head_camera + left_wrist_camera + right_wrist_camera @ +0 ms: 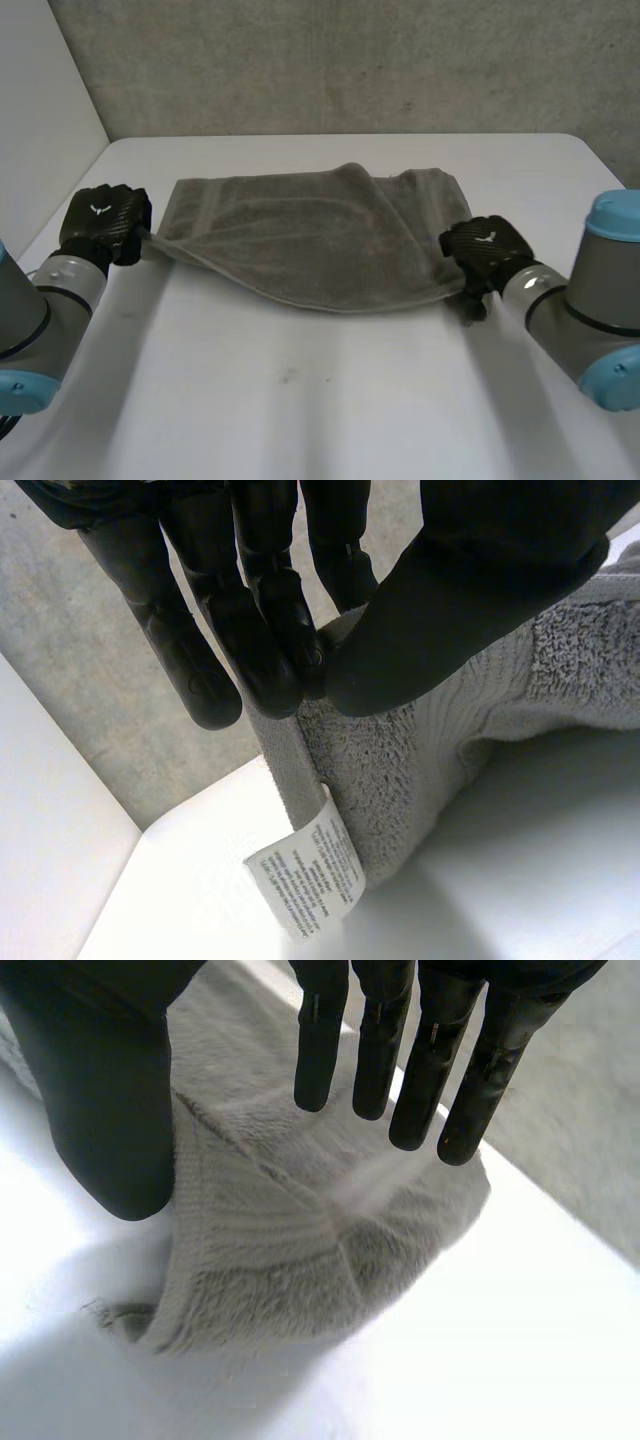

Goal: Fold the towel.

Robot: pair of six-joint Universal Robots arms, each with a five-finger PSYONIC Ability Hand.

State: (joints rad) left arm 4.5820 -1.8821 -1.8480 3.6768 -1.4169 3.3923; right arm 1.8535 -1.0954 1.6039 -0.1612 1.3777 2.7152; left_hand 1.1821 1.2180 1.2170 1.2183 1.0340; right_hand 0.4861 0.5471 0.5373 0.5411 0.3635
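Grey terry, the towel (310,235) lies rumpled across the white desk (330,400) between your two hands, with one layer already lapped over another. Your left hand (105,222) holds one end. In the left wrist view its fingers (265,630) and thumb pinch the hem just above a white care label (310,875), and the cloth there is raised off the desk. Your right hand (485,250) is at the opposite end, but its fingers (375,1050) are straight and spread. The towel is bunched under its palm and nothing is pinched (the thumb stands beside the hem; I cannot tell whether it touches). I judge the step in hand to be getting a grip on both ends before a fold. Next, close the right hand on the hem beneath it to match the left. Then lift both ends evenly, so the cloth hangs taut between your hands rather than dragging.
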